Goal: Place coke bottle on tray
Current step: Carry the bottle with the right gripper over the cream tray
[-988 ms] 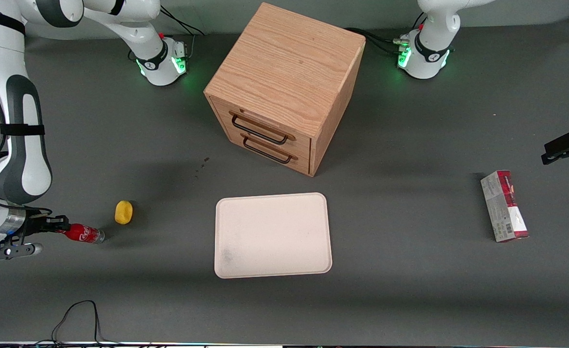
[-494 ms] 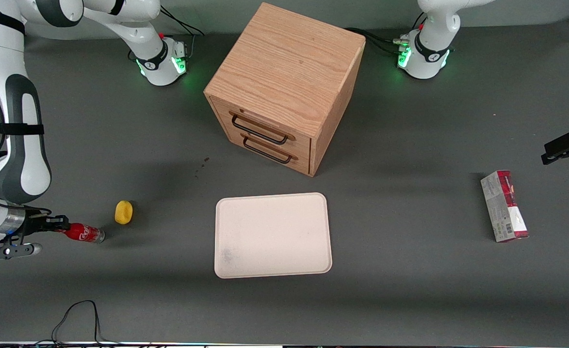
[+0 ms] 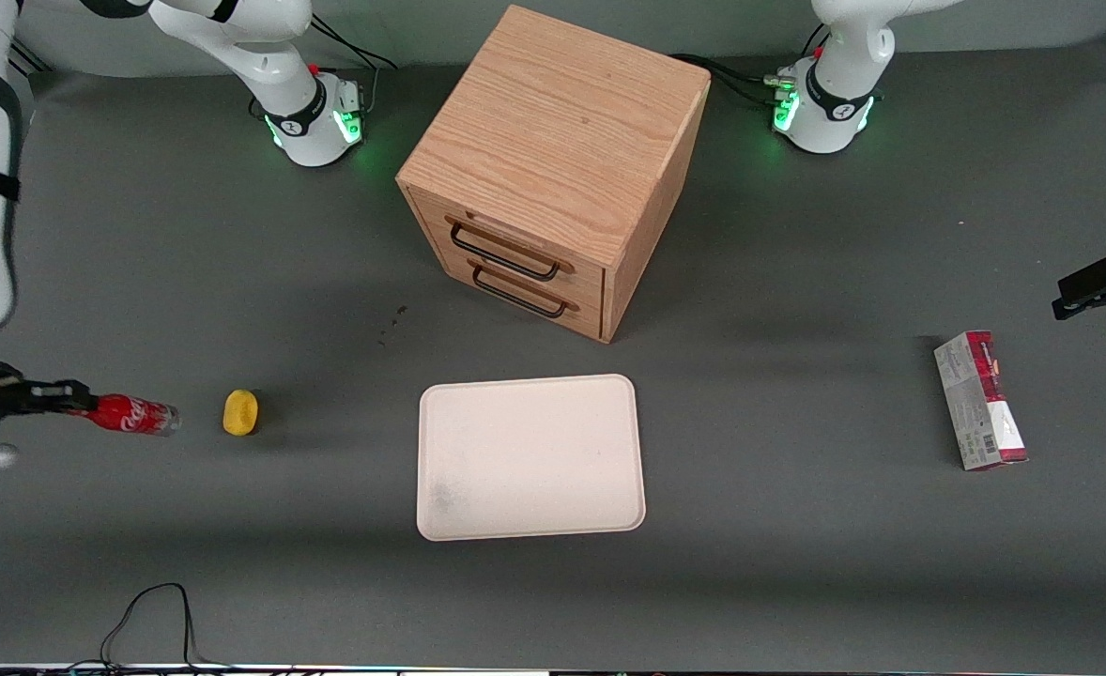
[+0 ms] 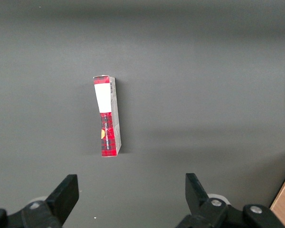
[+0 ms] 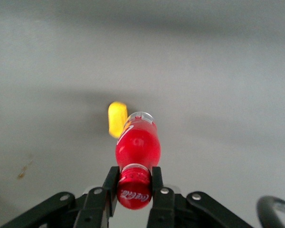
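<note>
At the working arm's end of the table, the gripper (image 3: 63, 407) is sitting partly cut off by the picture's edge, so only its dark fingers and a slice of the wrist are showing; the forearm above it is blurring and running out of the front view; in the wrist view the fingers (image 5: 158, 189) are clamping on the cap end of the bottle (image 3: 130, 415), its neck hiding between them; the bottle is lying roughly level, clear base pointing toward the lemon (image 3: 240, 412), and it is hanging well clear of the table; the lemon is showing just beside the base, apart from it, blurred in the wrist view (image 5: 116, 119); the tray (image 3: 440, 512) is lying well apart from the bottle, flat, in front of the drawer box (image 3: 553, 169); the carton (image 3: 979, 400) is lying toward the parked arm's end.
</note>
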